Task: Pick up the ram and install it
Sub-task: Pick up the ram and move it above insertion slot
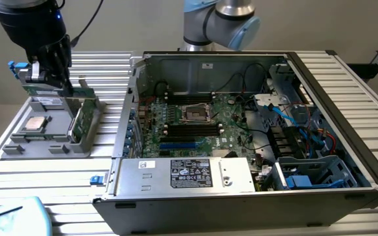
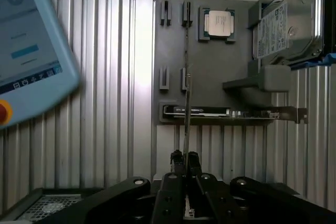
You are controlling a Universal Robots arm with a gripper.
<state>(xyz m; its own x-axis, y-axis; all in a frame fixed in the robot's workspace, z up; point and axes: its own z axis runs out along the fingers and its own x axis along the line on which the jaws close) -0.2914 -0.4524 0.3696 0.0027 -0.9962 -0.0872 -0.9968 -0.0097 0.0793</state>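
Thin green ram (image 1: 78, 117), on edge above grey tray (image 1: 45, 143), tool (image 2: 185, 156) clamped on it

Grey plastic tray (image 1: 45, 139): exterior view's left of open metal computer case (image 1: 241, 211).
Thin green ram stick (image 1: 78, 118): upright in tray.

Two rams (image 2: 186, 129), one CPU (image 2: 218, 23), one hard drive (image 2: 286, 22), one card (image 2: 202, 111) (wider, green), one case (image 1: 255, 201).
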